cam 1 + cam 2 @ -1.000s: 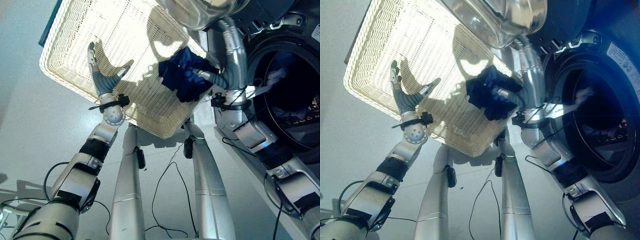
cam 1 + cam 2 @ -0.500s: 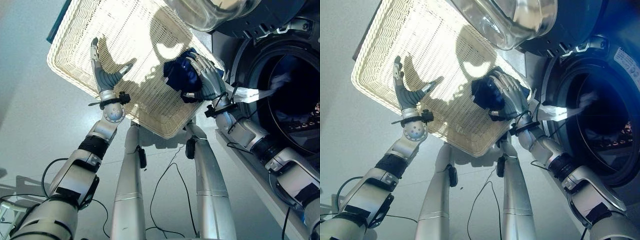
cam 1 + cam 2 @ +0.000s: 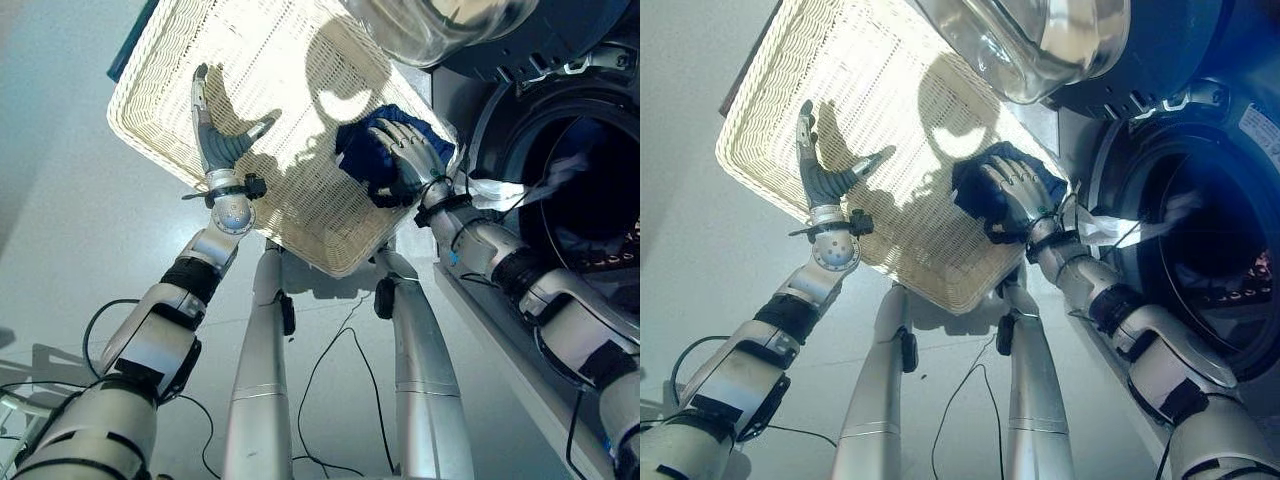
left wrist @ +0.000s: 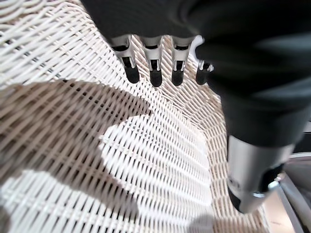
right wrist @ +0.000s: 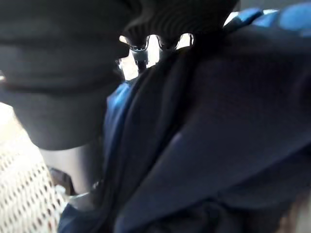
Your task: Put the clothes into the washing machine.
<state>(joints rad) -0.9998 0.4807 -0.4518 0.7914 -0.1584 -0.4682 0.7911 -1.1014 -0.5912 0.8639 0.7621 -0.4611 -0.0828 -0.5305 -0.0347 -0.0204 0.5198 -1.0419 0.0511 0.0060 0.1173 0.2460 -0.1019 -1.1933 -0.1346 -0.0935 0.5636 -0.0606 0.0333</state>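
The crumpled dark blue cloth garment lies bunched in the corner of the white woven wicker basket nearest the dark round opening of the front-loading washing machine, which sits at about three o'clock from it. It looks light, soft and limp, likely to sag and trail, so gathering a thick fold at the middle of the heap seems the safest hold. The right hand lies on top of the garment with its fingers open, not yet grasping it. The left hand, at nine o'clock from the garment, hovers over the basket's weave, fingers straight and spread, holding nothing.
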